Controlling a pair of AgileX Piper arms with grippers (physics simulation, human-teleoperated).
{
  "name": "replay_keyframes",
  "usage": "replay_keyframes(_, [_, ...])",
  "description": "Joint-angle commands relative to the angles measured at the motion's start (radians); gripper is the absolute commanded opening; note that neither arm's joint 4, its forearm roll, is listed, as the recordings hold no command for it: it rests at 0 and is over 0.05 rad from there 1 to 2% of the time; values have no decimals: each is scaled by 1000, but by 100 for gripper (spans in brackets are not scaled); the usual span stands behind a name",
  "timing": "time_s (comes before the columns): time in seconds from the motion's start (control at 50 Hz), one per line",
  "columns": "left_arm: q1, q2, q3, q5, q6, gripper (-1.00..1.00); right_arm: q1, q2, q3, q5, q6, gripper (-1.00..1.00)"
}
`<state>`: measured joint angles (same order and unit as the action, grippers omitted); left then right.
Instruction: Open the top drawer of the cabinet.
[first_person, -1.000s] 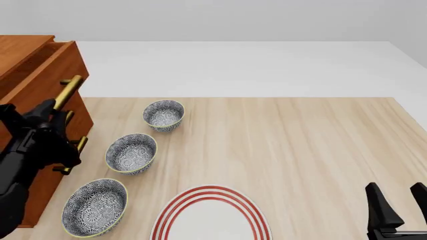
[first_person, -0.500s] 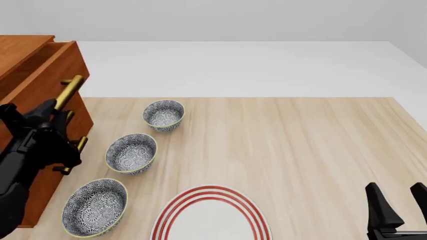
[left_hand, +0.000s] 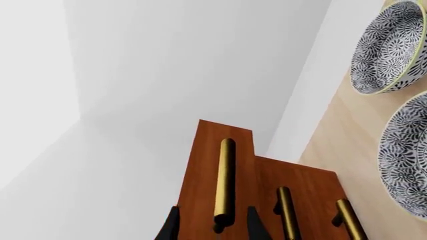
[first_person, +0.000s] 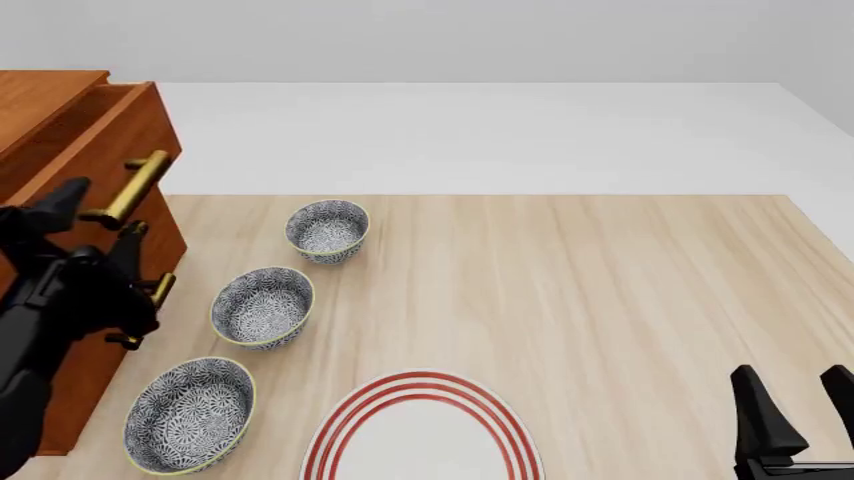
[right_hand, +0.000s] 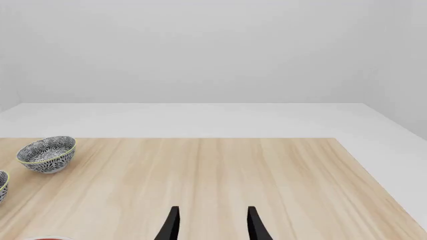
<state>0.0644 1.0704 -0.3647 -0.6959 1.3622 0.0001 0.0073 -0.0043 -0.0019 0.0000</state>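
Note:
The reddish-brown cabinet stands at the table's left edge. Its top drawer juts out a little past the two drawers below it. The lower end of its brass bar handle sits between the fingers of my left gripper. In the left wrist view that handle runs between the spread fingers of the left gripper, with a gap on each side, so the gripper is open. My right gripper rests open and empty at the near right corner, far from the cabinet.
Three patterned bowls stand in a row just right of the cabinet. A red-ringed white plate lies at the near middle. Light wooden table stretches to the right. The lower drawers' handles show beside the top one.
My left gripper's fingers have spread apart from the top drawer's handle. The drawer stays slightly out. The right arm has not moved.

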Motion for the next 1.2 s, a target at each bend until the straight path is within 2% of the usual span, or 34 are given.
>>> replay_keyframes(0.02, [-5, -62, 11, 15, 6, 100, 0, 0, 0, 0, 0, 100])
replay_keyframes(0.16, [-6, -123, 20, 62, 14, 100, 0, 0, 0, 0, 0, 100])
replay_keyframes(0.42, [-43, -342, 56, 250, 10, 100, 0, 0, 0, 0, 0, 100])
replay_keyframes(0.48, [-44, -365, 61, 265, 14, 100, 0, 0, 0, 0, 0, 100])
replay_keyframes(0.66, [-71, -520, 38, 433, -12, 100, 0, 0, 0, 0, 0, 100])
replay_keyframes(0.72, [-86, -568, -5, 496, -48, 100, 0, 0, 0, 0, 0, 100])
replay_keyframes(0.82, [-93, -597, -139, 599, -184, 100, 0, 0, 0, 0, 0, 100])
replay_keyframes(0.86, [-97, -608, -147, 587, -183, 100, 0, 0, 0, 0, 0, 100])
replay_keyframes(0.92, [-105, -611, -213, 647, -242, 100, 0, 0, 0, 0, 0, 100])
replay_keyframes(0.94, [-118, -623, -202, 645, -224, 100, 0, 0, 0, 0, 0, 100])
replay_keyframes(1.0, [-110, -624, -254, 678, -276, 100, 0, 0, 0, 0, 0, 100])
replay_keyframes(1.02, [-107, -623, -254, 669, -272, 100, 0, 0, 0, 0, 0, 100])
replay_keyframes(1.04, [-96, -609, -315, 716, -347, 100, 0, 0, 0, 0, 0, 100])
replay_keyframes(1.1, [-101, -610, -317, 710, -324, 100, 0, 0, 0, 0, 0, 100])
replay_keyframes(1.12, [-96, -595, -371, 756, -393, 100, 0, 0, 0, 0, 0, 100])
replay_keyframes(1.14, [-85, -585, -390, 758, -414, 100, 0, 0, 0, 0, 0, 100])
replay_keyframes(1.16, [-98, -583, -381, 755, -394, 100, 0, 0, 0, 0, 0, 100])
replay_keyframes(1.2, [-101, -569, -418, 784, -440, 100, 0, 0, 0, 0, 0, 100])
